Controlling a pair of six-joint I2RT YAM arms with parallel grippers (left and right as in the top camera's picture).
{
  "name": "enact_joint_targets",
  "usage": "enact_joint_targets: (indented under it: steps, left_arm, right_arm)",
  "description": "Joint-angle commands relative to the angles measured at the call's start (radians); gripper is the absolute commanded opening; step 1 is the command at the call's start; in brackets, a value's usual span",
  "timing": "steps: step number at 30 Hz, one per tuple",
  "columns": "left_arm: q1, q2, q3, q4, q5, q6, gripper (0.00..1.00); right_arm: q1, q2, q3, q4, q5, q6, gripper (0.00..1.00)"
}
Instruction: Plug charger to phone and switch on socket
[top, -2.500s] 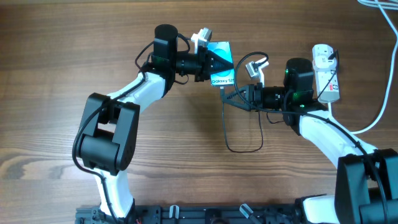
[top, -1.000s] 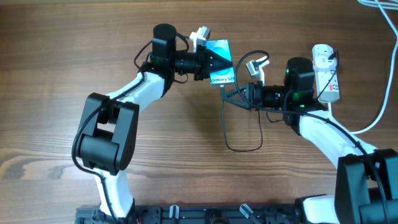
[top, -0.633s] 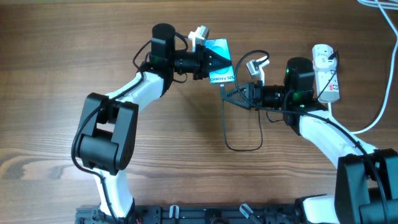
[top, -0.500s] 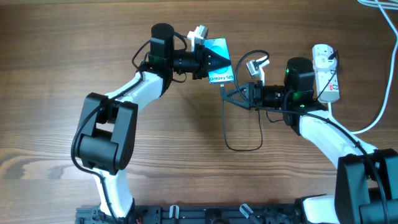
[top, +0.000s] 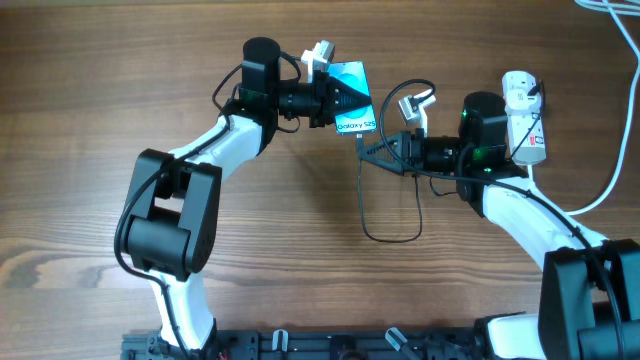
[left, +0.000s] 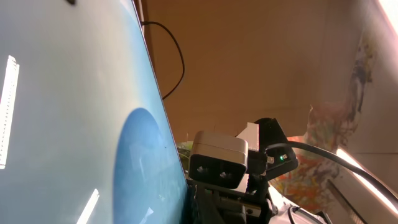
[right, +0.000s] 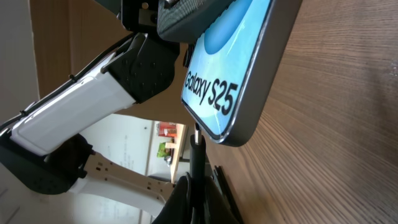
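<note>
My left gripper (top: 338, 97) is shut on the phone (top: 356, 122) and holds it tilted above the table. The phone has a turquoise screen and a white band reading "Galaxy S25". It fills the left of the left wrist view (left: 74, 124). My right gripper (top: 368, 152) is shut on the charger plug (right: 196, 155). In the right wrist view the plug tip points up and meets the bottom edge of the phone (right: 230, 68). The charger cable (top: 362, 205) loops down over the table. The white socket (top: 526, 125) lies at the right with a black plug in it.
A thick white lead (top: 612, 170) runs from the socket along the right edge of the table. The right arm's wrist camera (left: 217, 158) sits close beside the phone. Wooden table (top: 100, 200) all around.
The phone has stayed in place in my left gripper. My right gripper with the plug has stayed at the phone's bottom edge.
</note>
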Motion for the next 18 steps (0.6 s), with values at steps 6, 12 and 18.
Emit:
enact_joint_targets:
  steps: [6,12,18]
  left_arm:
    - [0.003,0.009,0.024,0.016,0.005,0.027,0.04]
    - [0.003,0.009,0.024,0.018,0.005,0.027,0.04]
    - [0.003,0.009,0.024,0.018,0.005,0.027,0.04]
  right_arm:
    - [-0.004,-0.019,0.003,-0.002,-0.005,0.016,0.04]
    - [-0.004,-0.019,0.003,-0.007,-0.006,0.019,0.04]
    - [-0.004,-0.019,0.003,-0.010,-0.006,0.018,0.04]
